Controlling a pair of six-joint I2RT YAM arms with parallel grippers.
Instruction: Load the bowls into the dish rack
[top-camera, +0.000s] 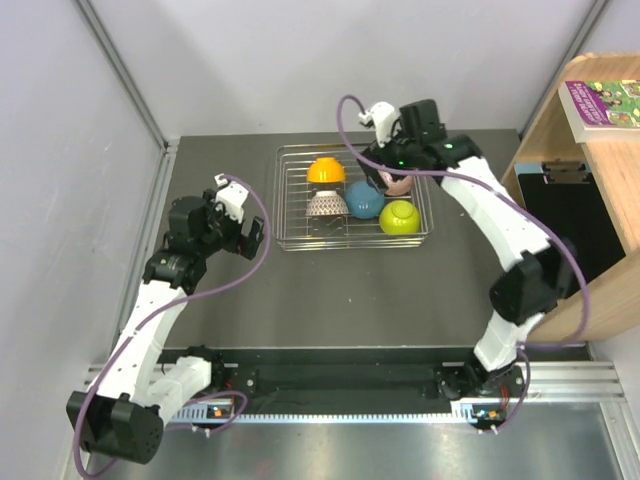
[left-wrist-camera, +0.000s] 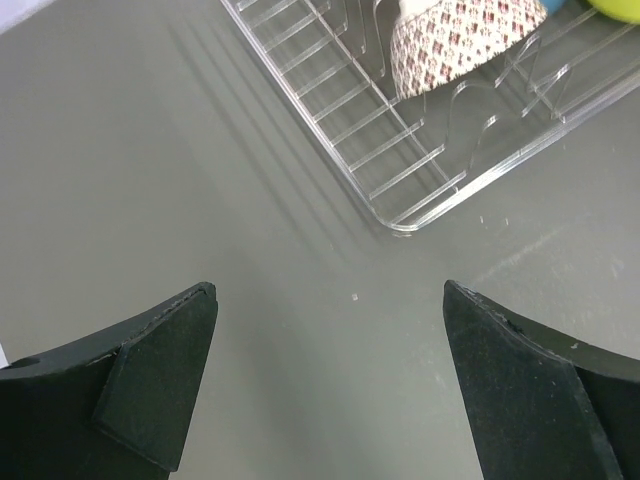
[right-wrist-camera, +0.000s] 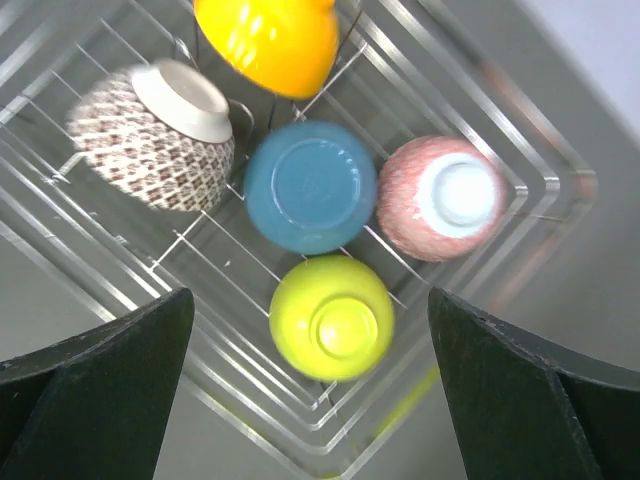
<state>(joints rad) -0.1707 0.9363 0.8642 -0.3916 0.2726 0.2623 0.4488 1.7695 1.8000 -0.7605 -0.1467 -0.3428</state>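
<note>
Rack: the dish rack (top-camera: 290, 225) sits far-centre on the table (top-camera: 350, 300) with all five bowls in it.
Bowls: orange bowl (top-camera: 326, 169) at the back and mosaic bowl (top-camera: 327, 206) in front of it, both tilted. Blue bowl (top-camera: 363, 198), lime green bowl (top-camera: 398, 216) and pinkish bowl (right-wrist-camera: 445, 197) are foot-up.
Left tool (left-wrist-camera: 328, 290): jaws wide apart and empty, over bare table just beside the rack's near-left corner.
Right tool (right-wrist-camera: 310, 295): jaws wide apart and empty, above the rack over the blue and pinkish bowls.
Surroundings: a wooden shelf (top-camera: 600, 190) carrying a book (top-camera: 603, 100) stands at the right edge, near the right arm's elbow. Purple cables (top-camera: 262, 225) loop off the arms.
Open room: bare table lies between the rack and the arm bases, and left of the rack.
Hidden: in the top view the right arm covers most of the pinkish bowl. The left wrist view cuts off the mosaic bowl. The right tool's height over the bowls is unclear.
</note>
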